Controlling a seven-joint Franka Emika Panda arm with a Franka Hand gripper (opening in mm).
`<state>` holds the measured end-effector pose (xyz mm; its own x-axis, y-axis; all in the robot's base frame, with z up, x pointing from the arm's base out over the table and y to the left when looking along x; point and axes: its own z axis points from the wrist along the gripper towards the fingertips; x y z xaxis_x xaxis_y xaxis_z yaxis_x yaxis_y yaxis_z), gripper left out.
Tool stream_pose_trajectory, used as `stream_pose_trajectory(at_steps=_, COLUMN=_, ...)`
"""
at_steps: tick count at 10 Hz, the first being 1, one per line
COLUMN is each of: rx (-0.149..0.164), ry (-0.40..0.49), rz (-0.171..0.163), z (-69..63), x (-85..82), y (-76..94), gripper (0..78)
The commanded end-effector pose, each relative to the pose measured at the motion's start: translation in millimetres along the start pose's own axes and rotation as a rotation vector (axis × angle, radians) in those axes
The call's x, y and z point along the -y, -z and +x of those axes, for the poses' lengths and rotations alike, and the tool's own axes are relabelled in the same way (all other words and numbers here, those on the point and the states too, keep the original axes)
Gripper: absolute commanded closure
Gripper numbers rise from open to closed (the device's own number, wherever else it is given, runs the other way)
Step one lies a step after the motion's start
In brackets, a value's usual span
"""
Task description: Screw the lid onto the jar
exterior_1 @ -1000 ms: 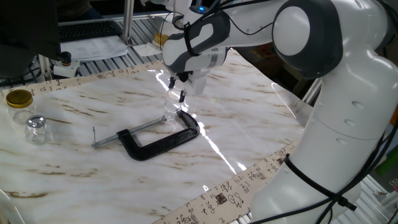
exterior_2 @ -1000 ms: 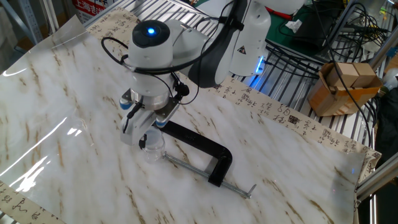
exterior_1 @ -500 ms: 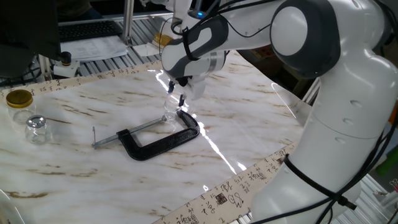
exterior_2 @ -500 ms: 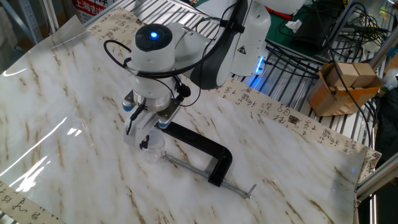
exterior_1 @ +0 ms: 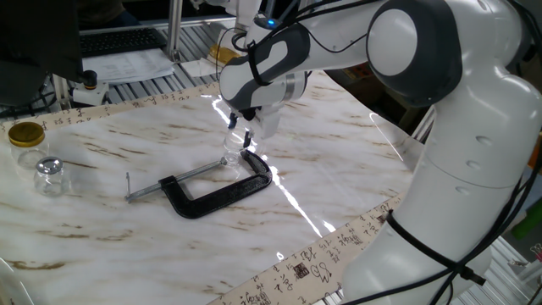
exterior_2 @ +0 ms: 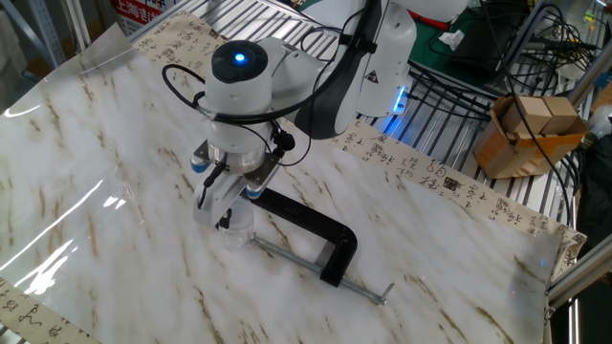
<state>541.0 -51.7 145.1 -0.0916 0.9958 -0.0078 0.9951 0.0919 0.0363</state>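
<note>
One fixed view shows, nearest the camera, the arm's big white body at the right edge, and in front of it the marbled surface (exterior_1: 127,246) with a strip of printed paper along its near edge. Farther in lies the black C-clamp (exterior_1: 216,191), flat on its side, its screw rod pointing left. Just behind the clamp's jaw end stands the jar (exterior_1: 232,153), tiny and clear, upright, touching or almost touching the clamp frame. The end effector (exterior_1: 240,134) hangs directly above it, pointing down, its fingers (exterior_1: 247,136) reaching to the jar's top. The lid cannot be made out as separate from the jar or the fingers in either view, and whether the fingers are clenched on anything cannot be told. Well apart at the left edge sit a gold-lidded jar (exterior_1: 26,137) and, just in front of it, a bulbous clear jar (exterior_1: 49,175).

From the other fixed view, the jar (exterior_2: 234,227) shows as a faint glassy shape under the end effector (exterior_2: 222,212), next to the clamp (exterior_2: 316,234). A cardboard box (exterior_2: 529,129) stands beyond the surface, at the far right.
</note>
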Motion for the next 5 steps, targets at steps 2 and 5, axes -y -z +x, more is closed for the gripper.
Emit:
stream_pose_trajectory(at_steps=2, rx=-0.001, ry=0.021, rz=0.029, z=0.0, x=-0.5, y=1.0, gripper=76.4)
stream_pose_trajectory(at_steps=5, rx=-0.002, ry=0.022, rz=0.033, z=0.1, x=-0.6, y=0.9, gripper=76.4)
